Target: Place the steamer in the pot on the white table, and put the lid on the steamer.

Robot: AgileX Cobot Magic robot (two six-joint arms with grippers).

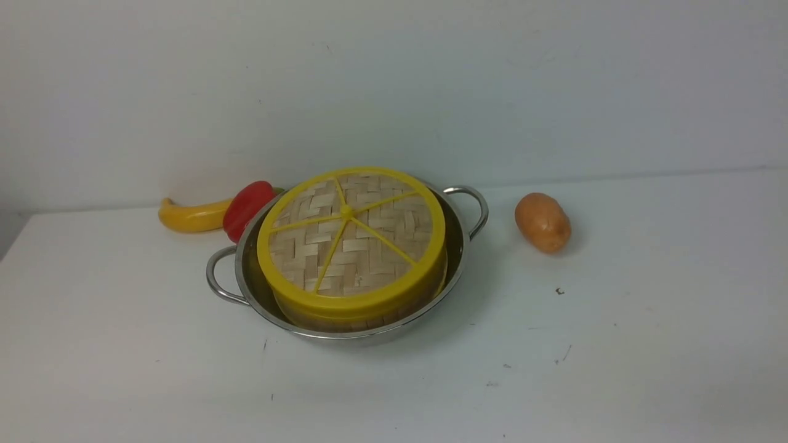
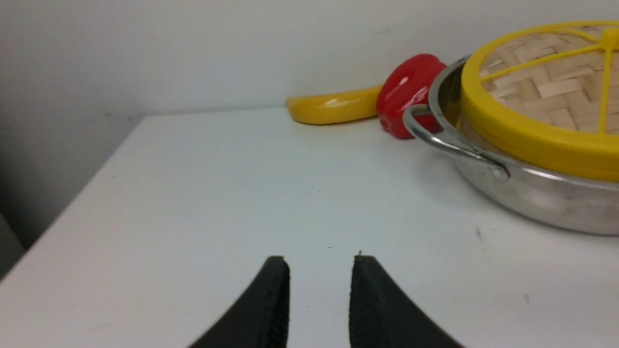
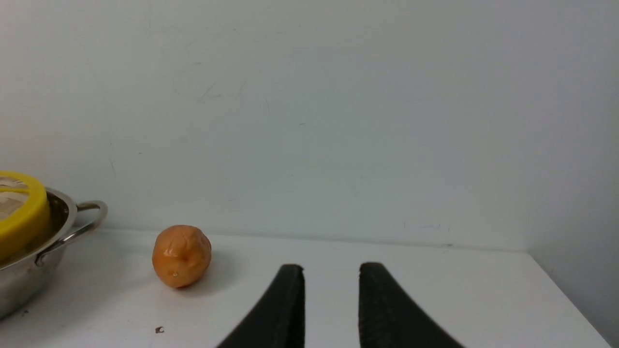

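The steel pot (image 1: 465, 246) stands mid-table on the white table (image 1: 646, 357). The steamer (image 1: 326, 321) sits inside it, with only a strip of its bamboo wall showing. The lid (image 1: 351, 237), woven with yellow spokes, lies on top of the steamer, tilted slightly toward the front. Neither gripper shows in the front view. My left gripper (image 2: 320, 261) is open and empty over bare table, left of the pot (image 2: 532, 203) and lid (image 2: 546, 96). My right gripper (image 3: 331, 268) is open and empty, right of the pot (image 3: 24, 275) and lid (image 3: 24, 212).
A red pepper (image 1: 246, 209) and a yellow banana-like fruit (image 1: 191, 215) lie behind the pot's left handle, by the back wall. A potato (image 1: 542, 222) lies right of the pot, also in the right wrist view (image 3: 182, 256). Table edges show at far left and far right.
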